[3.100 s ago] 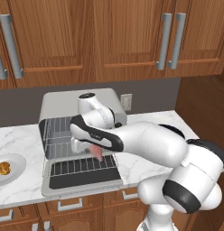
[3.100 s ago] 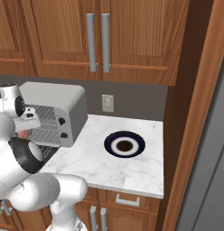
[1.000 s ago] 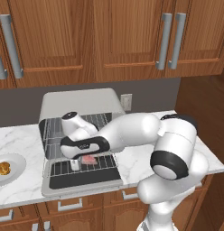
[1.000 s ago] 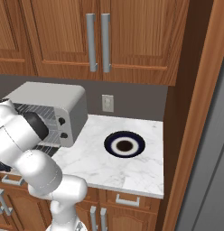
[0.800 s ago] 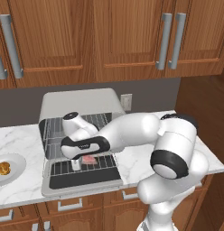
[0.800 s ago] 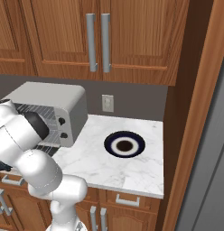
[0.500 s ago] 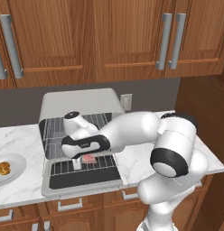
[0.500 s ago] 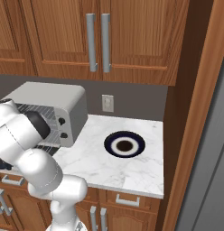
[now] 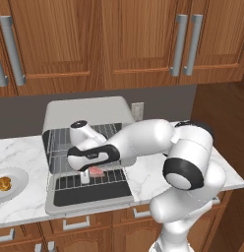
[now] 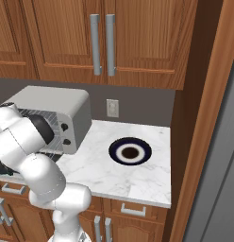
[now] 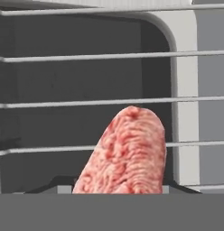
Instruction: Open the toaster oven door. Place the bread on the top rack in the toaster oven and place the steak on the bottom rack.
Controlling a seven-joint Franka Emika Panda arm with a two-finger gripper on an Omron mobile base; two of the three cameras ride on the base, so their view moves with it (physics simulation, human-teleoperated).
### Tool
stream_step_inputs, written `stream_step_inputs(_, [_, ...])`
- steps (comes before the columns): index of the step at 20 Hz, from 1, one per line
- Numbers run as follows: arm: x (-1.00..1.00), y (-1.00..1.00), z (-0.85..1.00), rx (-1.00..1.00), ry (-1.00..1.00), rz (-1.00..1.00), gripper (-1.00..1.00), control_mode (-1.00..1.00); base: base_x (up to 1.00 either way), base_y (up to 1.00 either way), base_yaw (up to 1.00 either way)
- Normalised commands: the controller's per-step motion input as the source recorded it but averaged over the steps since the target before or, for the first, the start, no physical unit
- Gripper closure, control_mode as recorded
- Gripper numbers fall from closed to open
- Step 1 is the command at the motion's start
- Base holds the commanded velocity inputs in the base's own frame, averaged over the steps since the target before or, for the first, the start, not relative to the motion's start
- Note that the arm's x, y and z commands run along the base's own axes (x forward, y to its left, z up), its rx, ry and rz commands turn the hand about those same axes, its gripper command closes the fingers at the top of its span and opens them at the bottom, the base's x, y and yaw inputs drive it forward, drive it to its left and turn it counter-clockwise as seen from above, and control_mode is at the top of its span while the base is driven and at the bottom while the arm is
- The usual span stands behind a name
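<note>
Pink-red steak point(image 11: 125, 153) right at the gripper point(image 9: 86, 176), between its tips and touching them; pinched or slack, cannot tell. Below and in front, door point(image 9: 92, 194) folded flat open. Steak low over the bottom rack point(image 9: 106, 178), seemingly resting on it – step in hand judged as setting down the steak. Next: spread the jaws fully and back straight out without snagging the wires. Further in, top rack point(image 9: 60, 142) bare inside the toaster oven point(image 9: 87, 110). Off to the left, bread point(image 9: 2, 184) on a plate point(image 9: 18, 174), well apart from the gripper – to be fetched after.
</note>
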Motion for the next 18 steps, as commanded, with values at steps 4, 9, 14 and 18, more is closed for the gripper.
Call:
stream_step_inputs(4, [-0.01,0.00,0.00,0.01,0.00,0.01,-1.00,-1.00,0.00,0.00,0.00])
stream_step_inputs(9, [-0.01,0.00,0.05,0.00,0.00,0.00,-1.00,-1.00,0.00,0.00,0.00])
stream_step_inputs(14, [-0.09,0.02,0.21,0.02,-0.03,0.00,-1.00,-1.00,0.00,0.00,0.00])
stream_step_inputs(18, [-0.20,0.07,0.29,0.00,-0.07,-0.02,-1.00,-1.00,0.00,0.00,0.00])
